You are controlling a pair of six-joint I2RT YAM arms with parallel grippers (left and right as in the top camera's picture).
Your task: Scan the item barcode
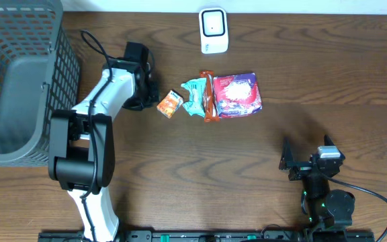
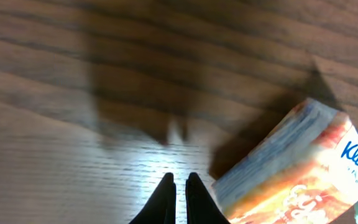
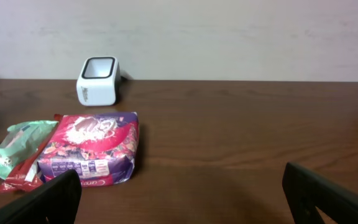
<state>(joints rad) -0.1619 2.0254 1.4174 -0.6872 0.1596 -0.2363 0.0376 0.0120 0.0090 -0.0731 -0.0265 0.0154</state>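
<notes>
The orange tissue pack lies on the table left of centre, tilted, at the left end of a loose row of 4 items. In the left wrist view its blue lettering and layered edge fill the lower right corner. The left gripper points down at the wood just beside the pack, with its 2 fingers nearly closed and nothing between them; whether a finger touches the pack I cannot tell.

To the right of the pack come 1 teal packet, 1 thin red bar and 1 purple bag, the last 3 touching or overlapping. 1 white scanner stands behind them near the far edge, apart from the row.

The right gripper sits low near the front right of the table, well apart from the items, its 2 fingers spread wide and holding nothing.

1 grey mesh basket occupies the far left. The surface is dark brown wood grain, with a plain pale wall behind it.
</notes>
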